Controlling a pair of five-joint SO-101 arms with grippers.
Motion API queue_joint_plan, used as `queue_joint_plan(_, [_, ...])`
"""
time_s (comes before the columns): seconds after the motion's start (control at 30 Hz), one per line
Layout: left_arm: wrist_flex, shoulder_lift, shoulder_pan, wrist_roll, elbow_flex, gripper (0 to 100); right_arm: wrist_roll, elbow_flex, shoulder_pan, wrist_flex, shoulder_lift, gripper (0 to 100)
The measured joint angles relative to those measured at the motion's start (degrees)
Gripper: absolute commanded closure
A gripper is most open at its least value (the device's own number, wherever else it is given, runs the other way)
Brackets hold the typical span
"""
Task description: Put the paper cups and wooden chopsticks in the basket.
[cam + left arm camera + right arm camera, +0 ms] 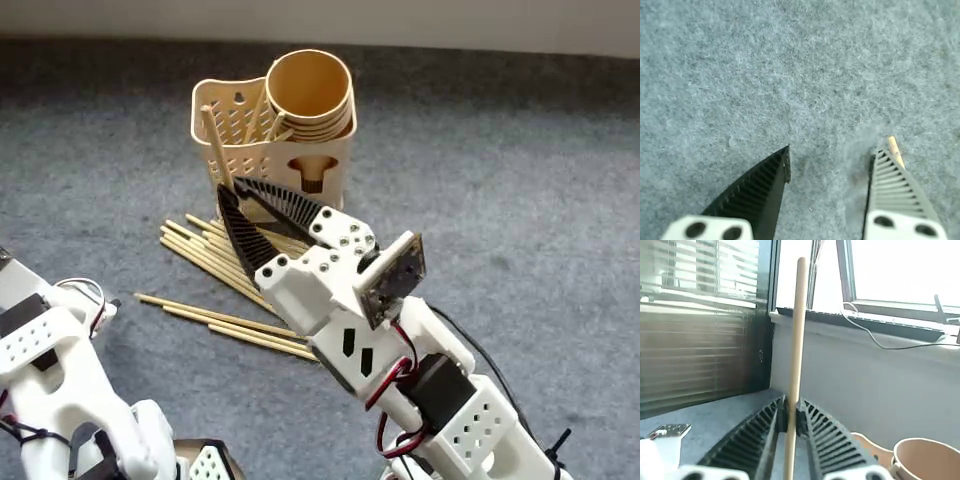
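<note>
Beside the basket (262,160), right pincer (791,403) clamping one chopstick (799,330) upright, left pincer (834,149) wide.

The right arm (340,320) is white and blocky, with small dark screws. It has a little square camera (392,278). Behind the camera are red and black wires (385,395) and a black motor box (440,385). In front of the camera, the right gripper (228,187) has black, ribbed, pointy fingers (245,235). The left gripper (835,150) has one black finger (755,195) and one pale grey finger (895,190).

Your work surface is a grey covering (520,180), apparently felt. The basket (235,150) stands on it; loose wooden chopsticks (205,258) lie just beside.
</note>
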Motion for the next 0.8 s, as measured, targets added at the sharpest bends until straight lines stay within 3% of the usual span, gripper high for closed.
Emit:
queue_joint_plan(0.4, [0.0, 0.0, 0.0, 0.0, 0.0, 75, 1.85, -3.08, 8.97, -21.19, 17.49, 99.4])
queue_joint_plan(0.8, [0.0, 0.0, 0.0, 0.0, 0.0, 75, 1.85, -18.99, 10.55, -33.58, 40.62, 99.4])
